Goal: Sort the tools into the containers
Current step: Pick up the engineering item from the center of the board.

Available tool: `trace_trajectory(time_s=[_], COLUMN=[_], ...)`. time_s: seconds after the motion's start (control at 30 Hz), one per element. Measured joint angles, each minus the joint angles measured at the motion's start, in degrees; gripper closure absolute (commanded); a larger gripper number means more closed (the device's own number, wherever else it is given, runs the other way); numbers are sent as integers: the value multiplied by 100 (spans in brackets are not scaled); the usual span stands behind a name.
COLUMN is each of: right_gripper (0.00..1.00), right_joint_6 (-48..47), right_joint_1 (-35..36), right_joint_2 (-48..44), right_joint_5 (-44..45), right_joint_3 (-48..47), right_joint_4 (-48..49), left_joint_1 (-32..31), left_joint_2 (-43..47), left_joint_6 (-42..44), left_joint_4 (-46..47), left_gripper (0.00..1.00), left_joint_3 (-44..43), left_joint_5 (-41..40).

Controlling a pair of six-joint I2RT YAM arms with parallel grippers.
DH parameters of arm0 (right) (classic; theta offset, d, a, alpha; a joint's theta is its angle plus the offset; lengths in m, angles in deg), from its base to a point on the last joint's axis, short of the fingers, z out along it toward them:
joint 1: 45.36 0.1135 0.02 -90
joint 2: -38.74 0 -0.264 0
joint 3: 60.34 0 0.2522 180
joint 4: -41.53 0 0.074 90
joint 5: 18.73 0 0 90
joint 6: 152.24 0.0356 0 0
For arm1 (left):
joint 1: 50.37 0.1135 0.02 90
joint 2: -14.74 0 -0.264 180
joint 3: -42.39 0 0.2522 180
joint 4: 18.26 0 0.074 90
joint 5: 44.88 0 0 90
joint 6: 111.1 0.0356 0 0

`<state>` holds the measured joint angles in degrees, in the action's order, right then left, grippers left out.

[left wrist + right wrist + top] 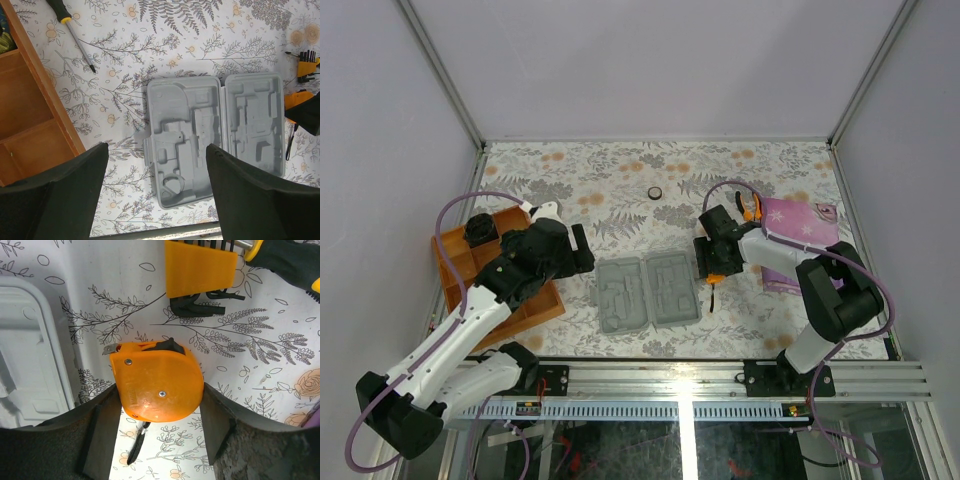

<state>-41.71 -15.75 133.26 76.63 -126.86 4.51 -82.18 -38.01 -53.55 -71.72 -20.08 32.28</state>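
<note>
1. Over at 3 o'clock of the open grey case (pixel 645 290), the orange tape measure (pixel 157 382) lies flat on the flowery table (pixel 620 170). It's just beside the case's edge and not in any recess yet.
2. Right gripper (pixel 159 412) straddles it, one finger on each flank, super close. Can't tell from the wrist view if it's actually pinching or just hugging, so I'd want a firm squeeze before any lift.
3. The body is rounded, slick-looking plastic, so my guess is it can squirt out. Grab across the widest part, low down, not on the curve.
4. Bit set (pixel 200 267) sits near, at 12 o'clock of the tape measure. Lift straight up so nothing gets dragged.
5. Likely home is the round pocket (pixel 172 187) near the case's 7 o'clock corner. Come down level and let go only once it's seated.
6. Left gripper (pixel 156 165) hangs left of the case, jaws spread wide, holding nothing. Mind it on the way across.
</note>
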Motion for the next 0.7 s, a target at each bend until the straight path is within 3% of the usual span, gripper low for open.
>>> trace_trajectory(time_s=[0.27, 0.7], right_gripper=[45, 48], right_joint_6=[-24, -44], right_joint_1=[0, 0], right_joint_2=[-170, -1840], right_joint_5=[90, 297], right_joint_3=[101, 640], right_joint_4=[140, 444], left_joint_1=[0, 0], left_joint_2=[42, 297], left_joint_6=[0, 15], left_joint_4=[0, 17], left_gripper=[22, 22], left_joint_3=[0, 2], left_joint_5=[-2, 2])
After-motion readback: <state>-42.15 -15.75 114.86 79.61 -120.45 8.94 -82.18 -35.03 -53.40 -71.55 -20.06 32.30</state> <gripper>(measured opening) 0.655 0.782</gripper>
